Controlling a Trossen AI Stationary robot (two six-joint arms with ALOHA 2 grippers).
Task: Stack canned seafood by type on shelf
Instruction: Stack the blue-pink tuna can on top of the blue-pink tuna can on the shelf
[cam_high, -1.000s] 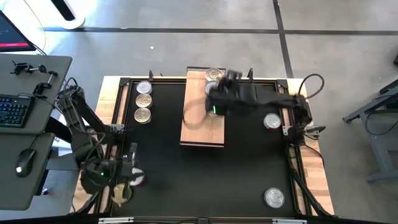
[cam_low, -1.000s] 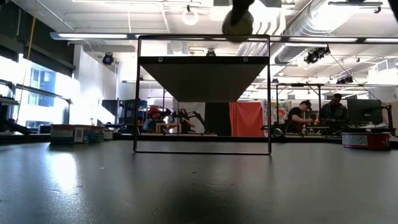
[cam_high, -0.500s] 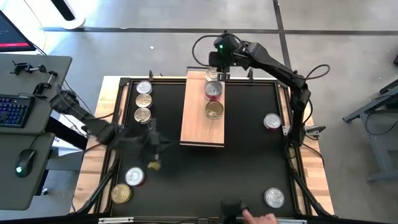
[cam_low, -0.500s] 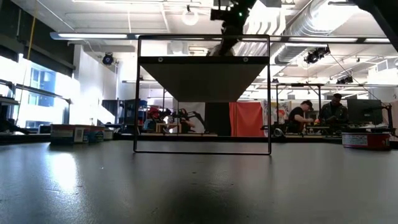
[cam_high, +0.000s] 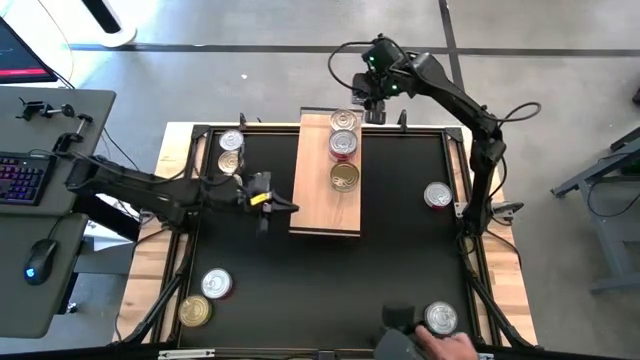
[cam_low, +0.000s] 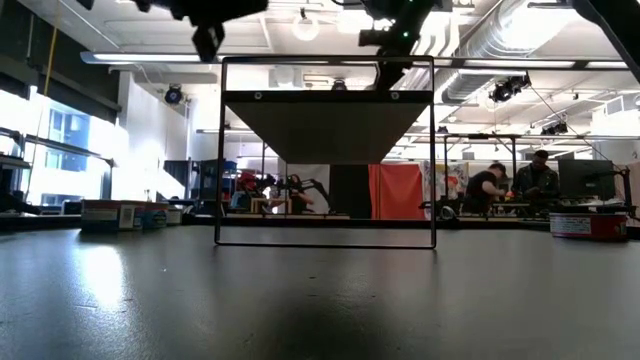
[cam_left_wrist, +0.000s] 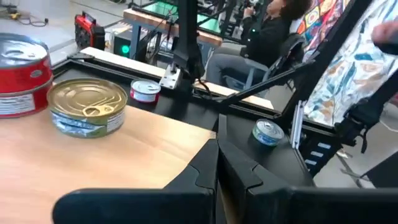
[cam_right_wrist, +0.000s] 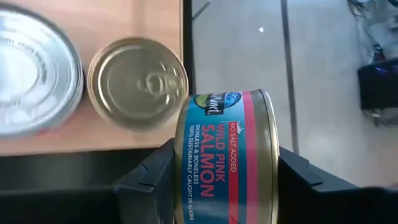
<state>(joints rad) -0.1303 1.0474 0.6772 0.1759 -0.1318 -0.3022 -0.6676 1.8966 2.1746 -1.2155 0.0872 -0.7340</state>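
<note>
Right gripper (cam_right_wrist: 225, 175), at the far end of the table: fingers clamped on a round tin with a blue-and-pink "Wild Pink Salmon" label (cam_right_wrist: 227, 155). The tin is held on edge, pinched across lid and base. It hangs just past the far end of the long light-brown wooden shelf board (cam_right_wrist: 124, 12), not over it.

- To place it well, I judge the tin should be brought back over the wood and turned flat. It should then be lowered square onto a matching tin, and let go only once it is seated.
- Nearest beneath it is a gold-lidded tin (cam_right_wrist: 138, 84). Beside that is a silver-lidded tin (cam_right_wrist: 34, 74). I cannot tell which matches.

Left gripper (cam_high: 268, 200): fingers pressed together and empty, just beside the shelf's left edge.

Shelf contents, near to far:
- gold pull-tab tin (cam_high: 344, 177)
- stack of two red-sided tins (cam_high: 343, 145)
- far-end tin (cam_high: 343, 121)

The near half of the board is bare.

Loose tins on the black tabletop (cam_high: 330, 280), near to far:
- a silver tin (cam_high: 440, 317) with a person's hand (cam_high: 445, 345) just beside it
- two front-left tins (cam_high: 205, 298)
- one right-side tin (cam_high: 437, 195)
- the far-left tins (cam_high: 231, 150)
</note>
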